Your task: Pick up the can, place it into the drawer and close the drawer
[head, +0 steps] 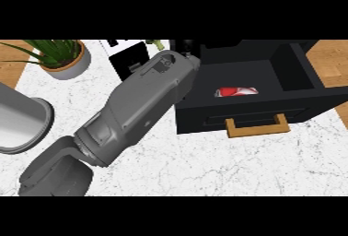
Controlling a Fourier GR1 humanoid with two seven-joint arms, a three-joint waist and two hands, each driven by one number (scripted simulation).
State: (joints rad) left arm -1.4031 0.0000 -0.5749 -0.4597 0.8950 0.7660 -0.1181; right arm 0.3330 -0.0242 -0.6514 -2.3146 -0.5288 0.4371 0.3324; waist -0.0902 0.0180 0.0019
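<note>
A bin (20, 120) is cut off at the left edge, with a potted plant (66, 59) beyond it. The left forearm (139, 108) covers part of a black box (131, 59). The left hand (183, 46) merges with the dark open drawer (299, 73), so I cannot tell its pose. The can (236, 91) lies inside the drawer, half hidden by the front wall.

A potted plant (65, 57) with thin green leaves stands well to the left of the left hand (185, 46). A black box (128, 60) sits just left of the hand. Far down and left of it, a round grey metal bin (20, 122) rests on the white marble counter (217, 166)
</note>
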